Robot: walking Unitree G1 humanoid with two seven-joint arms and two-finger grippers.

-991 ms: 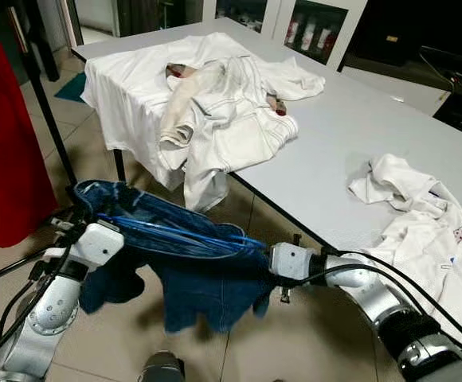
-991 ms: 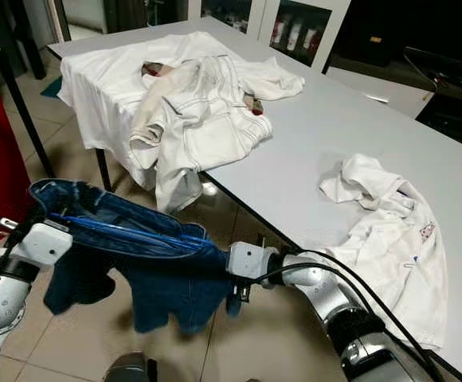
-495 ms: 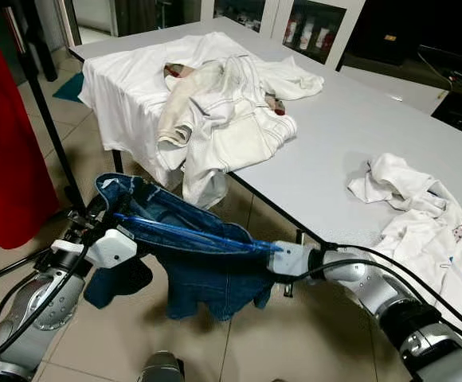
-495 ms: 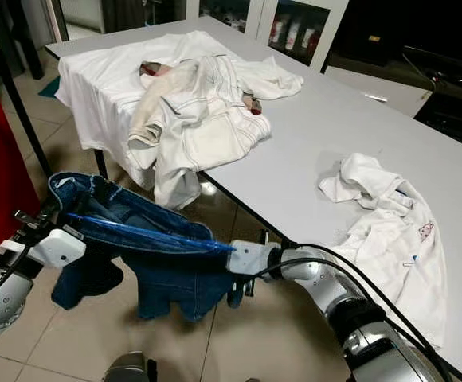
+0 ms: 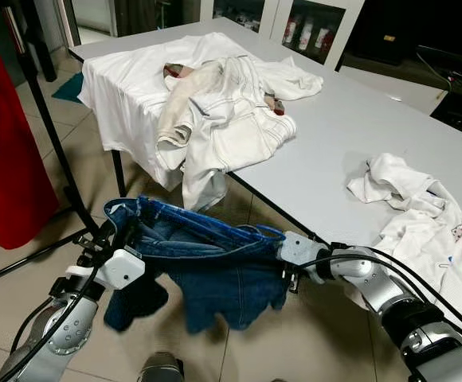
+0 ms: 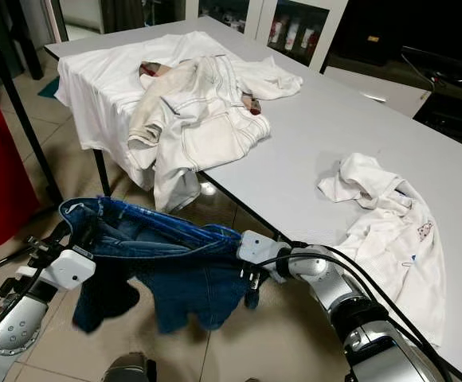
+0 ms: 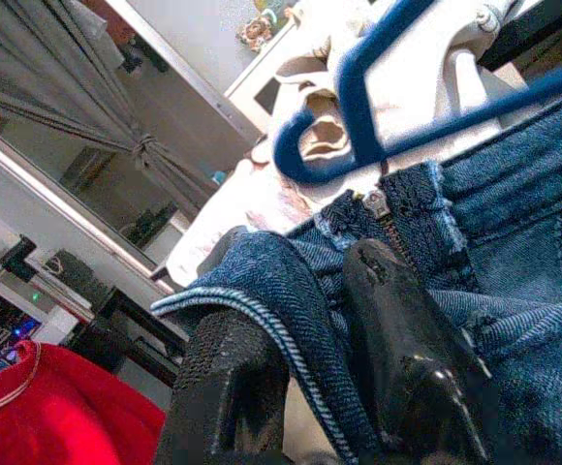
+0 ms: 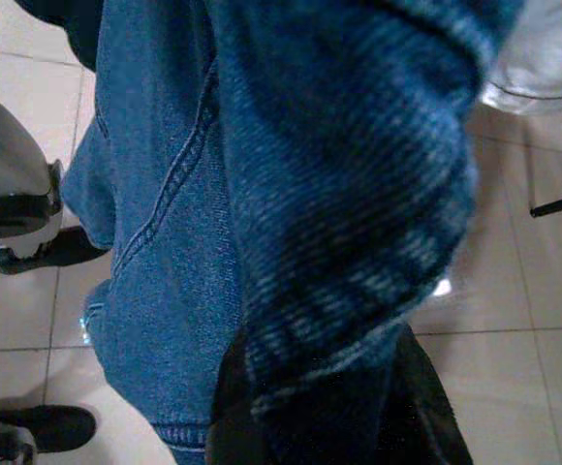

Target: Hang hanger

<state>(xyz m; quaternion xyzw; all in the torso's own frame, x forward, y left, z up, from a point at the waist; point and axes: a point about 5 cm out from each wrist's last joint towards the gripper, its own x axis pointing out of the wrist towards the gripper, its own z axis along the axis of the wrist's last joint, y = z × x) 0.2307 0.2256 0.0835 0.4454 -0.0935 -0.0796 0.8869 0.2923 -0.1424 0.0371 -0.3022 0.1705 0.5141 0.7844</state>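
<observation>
A: Where's the hanger?
B: Blue hanger [image 7: 359,107] sits inside the jeans [image 5: 215,270] waistband, strung betw. both grippers, above the floor tiles [image 5: 119,350].
A: Grip state?
B: Left gripper [image 7: 329,358] clamped on denim at the waistband's left end, hook just beyond its fingers. Right gripper [image 8: 329,397] closed on denim at the right end.
A: Surroundings?
B: Table [image 5: 350,119] w/ white clothes [image 5: 215,103] ahead of the grippers; red garment [image 5: 4,151] beyond the left one.

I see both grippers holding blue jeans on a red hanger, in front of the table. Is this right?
Almost right, but the hanger is blue, not red, as the left wrist view shows. The left gripper and right gripper do hold the jeans in front of the table.
</observation>
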